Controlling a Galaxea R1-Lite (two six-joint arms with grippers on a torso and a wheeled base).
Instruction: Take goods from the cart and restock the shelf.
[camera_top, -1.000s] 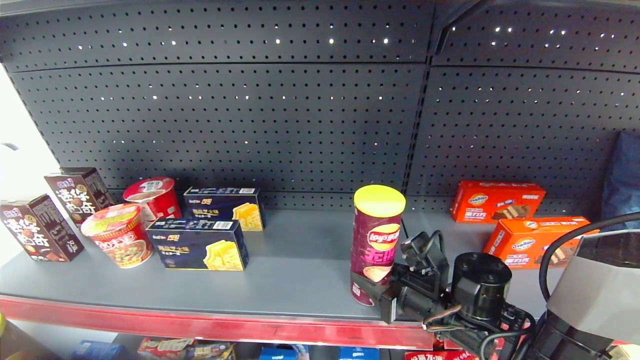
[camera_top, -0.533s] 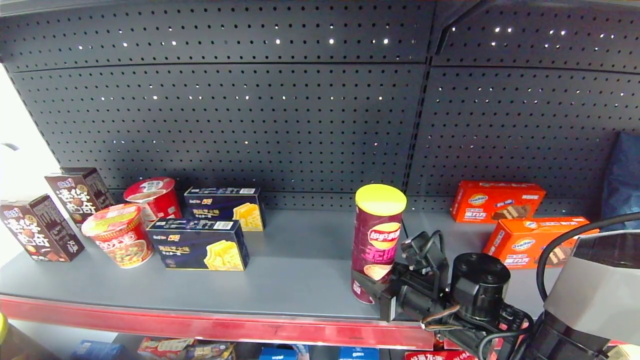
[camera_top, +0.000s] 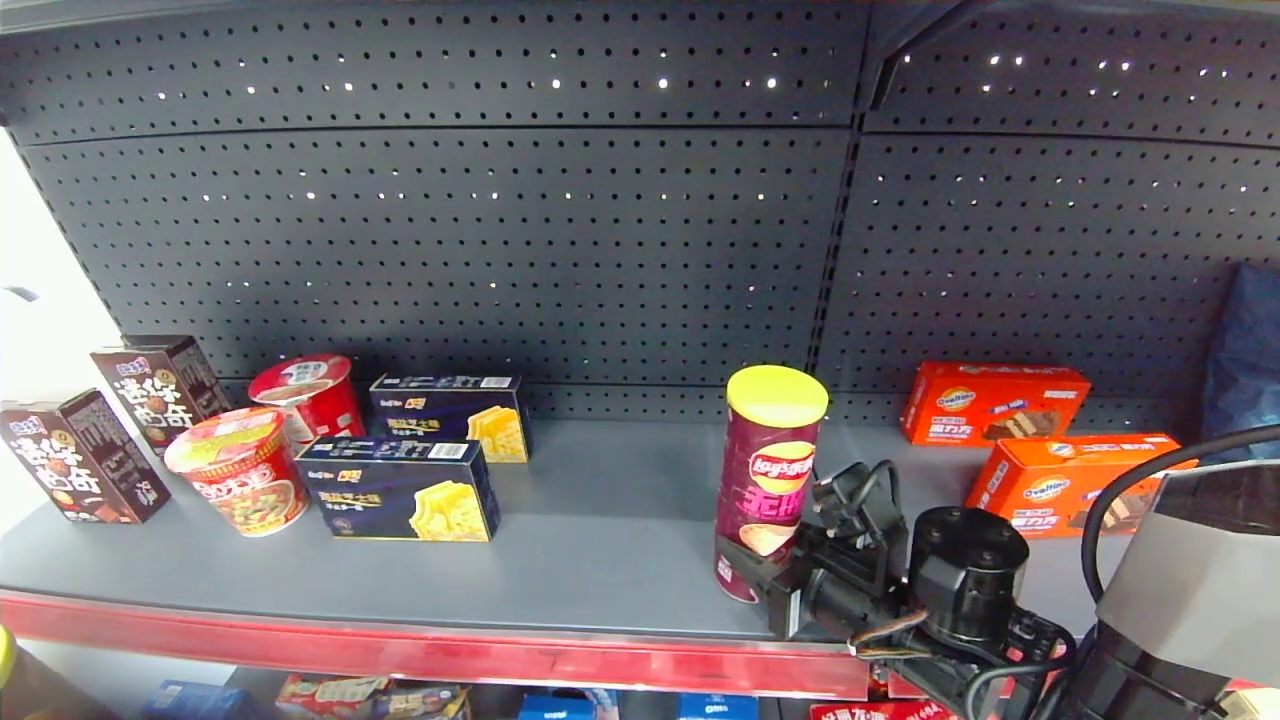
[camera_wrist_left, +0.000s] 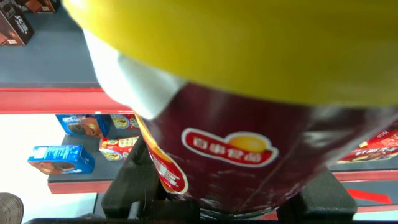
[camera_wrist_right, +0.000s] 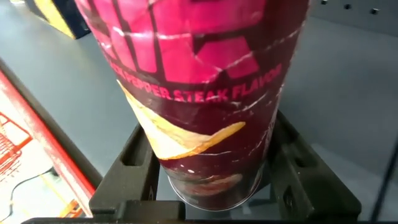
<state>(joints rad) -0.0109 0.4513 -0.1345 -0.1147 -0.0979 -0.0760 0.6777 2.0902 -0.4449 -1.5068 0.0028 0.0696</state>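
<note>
A maroon chips can (camera_top: 768, 470) with a yellow lid stands upright on the grey shelf (camera_top: 590, 560), near its front edge and right of the middle. My right gripper (camera_top: 760, 568) is shut on the can's lower part. In the right wrist view the fingers (camera_wrist_right: 124, 168) flank the can (camera_wrist_right: 205, 93) on both sides. Whether the can's base touches the shelf I cannot tell. My left gripper (camera_wrist_left: 227, 200) is shut on a second maroon chips can (camera_wrist_left: 249, 149) with a yellow lid (camera_wrist_left: 249, 37), held in front of and below the red shelf edge (camera_wrist_left: 50, 99).
At the shelf's left stand two brown boxes (camera_top: 85, 455), two red cup noodles (camera_top: 240, 470) and two dark blue boxes (camera_top: 405, 488). Two orange boxes (camera_top: 1060, 475) lie at the right. A perforated back panel (camera_top: 600, 250) closes the rear. Free room lies between the blue boxes and the can.
My right gripper has carried the chips can a little to the right and slightly deeper onto the shelf. The other goods have stayed put.
</note>
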